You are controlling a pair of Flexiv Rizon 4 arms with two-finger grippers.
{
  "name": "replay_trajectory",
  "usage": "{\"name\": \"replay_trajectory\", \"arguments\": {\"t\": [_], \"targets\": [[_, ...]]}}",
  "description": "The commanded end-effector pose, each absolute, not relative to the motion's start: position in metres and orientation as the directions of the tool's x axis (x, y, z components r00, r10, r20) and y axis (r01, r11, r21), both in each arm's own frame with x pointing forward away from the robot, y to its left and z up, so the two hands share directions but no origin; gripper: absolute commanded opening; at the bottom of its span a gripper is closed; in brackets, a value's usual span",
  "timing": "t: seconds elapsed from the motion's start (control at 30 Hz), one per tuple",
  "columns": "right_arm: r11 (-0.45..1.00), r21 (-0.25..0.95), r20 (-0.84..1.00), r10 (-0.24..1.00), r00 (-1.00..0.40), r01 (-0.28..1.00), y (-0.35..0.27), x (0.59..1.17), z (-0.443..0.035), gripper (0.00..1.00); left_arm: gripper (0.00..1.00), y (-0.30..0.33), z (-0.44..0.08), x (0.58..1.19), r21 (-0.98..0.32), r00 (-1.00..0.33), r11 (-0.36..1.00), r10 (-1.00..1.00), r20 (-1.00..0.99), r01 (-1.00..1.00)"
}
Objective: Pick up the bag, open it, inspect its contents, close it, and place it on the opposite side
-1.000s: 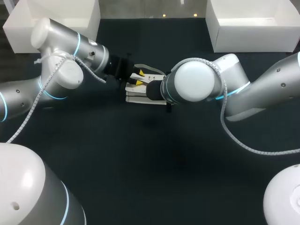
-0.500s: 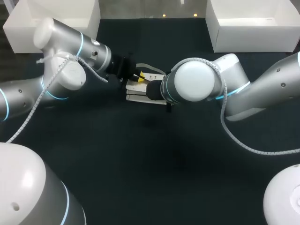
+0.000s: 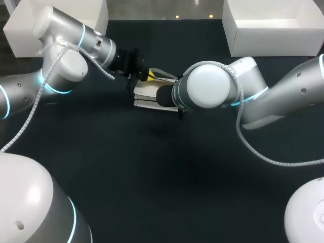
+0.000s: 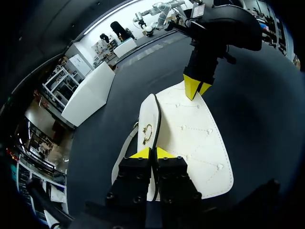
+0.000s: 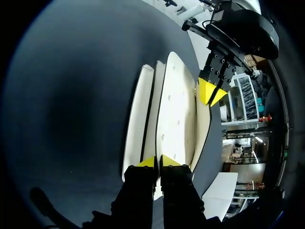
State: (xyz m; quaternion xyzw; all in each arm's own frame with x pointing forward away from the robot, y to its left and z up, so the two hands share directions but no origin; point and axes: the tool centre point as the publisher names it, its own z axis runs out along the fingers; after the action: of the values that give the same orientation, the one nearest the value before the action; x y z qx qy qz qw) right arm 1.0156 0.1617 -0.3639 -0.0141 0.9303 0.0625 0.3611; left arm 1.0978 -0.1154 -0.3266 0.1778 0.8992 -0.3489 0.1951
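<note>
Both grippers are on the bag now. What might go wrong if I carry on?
The left gripper and right gripper each pinch only a thin edge at opposite ends of the bag; it may slip out on lifting, or tear if they pull apart. The left arm and right arm sit close over it and might collide.

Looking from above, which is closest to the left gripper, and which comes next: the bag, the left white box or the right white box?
1. bag, right at the left gripper, mid-table.
2. left white box, in the far left corner.
3. right white box, in the far right corner, across the table.
</note>
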Motion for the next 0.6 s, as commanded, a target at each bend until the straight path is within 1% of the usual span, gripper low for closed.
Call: {"name": "replay_trajectory", "arguments": {"t": [0.03,0.3,0.53,0.57,0.6], "targets": [[0.992,0.104,-0.674,0.017,-0.738,-0.072,0.156,1.01,-0.369,0.0,0.0,-0.108,-0.322,1.113,-0.573,-0.875,0.69,0.19,-0.446,0.442],[0.992,0.104,-0.674,0.017,-0.738,-0.072,0.156,1.01,-0.369,0.0,0.0,-0.105,-0.319,1.116,-0.587,-0.884,0.688,0.178,-0.433,0.426],[0.992,0.104,-0.674,0.017,-0.738,-0.072,0.156,1.01,-0.369,0.0,0.0,-0.109,-0.32,1.104,-0.542,-0.854,0.697,0.202,-0.48,0.469],[0.992,0.104,-0.674,0.017,-0.738,-0.072,0.156,1.01,-0.369,0.0,0.2,-0.11,-0.32,1.102,-0.54,-0.851,0.696,0.203,-0.485,0.473],[0.992,0.104,-0.674,0.017,-0.738,-0.072,0.156,1.01,-0.369,0.0,0.35,-0.11,-0.32,1.098,-0.531,-0.842,0.696,0.204,-0.499,0.483]]}}
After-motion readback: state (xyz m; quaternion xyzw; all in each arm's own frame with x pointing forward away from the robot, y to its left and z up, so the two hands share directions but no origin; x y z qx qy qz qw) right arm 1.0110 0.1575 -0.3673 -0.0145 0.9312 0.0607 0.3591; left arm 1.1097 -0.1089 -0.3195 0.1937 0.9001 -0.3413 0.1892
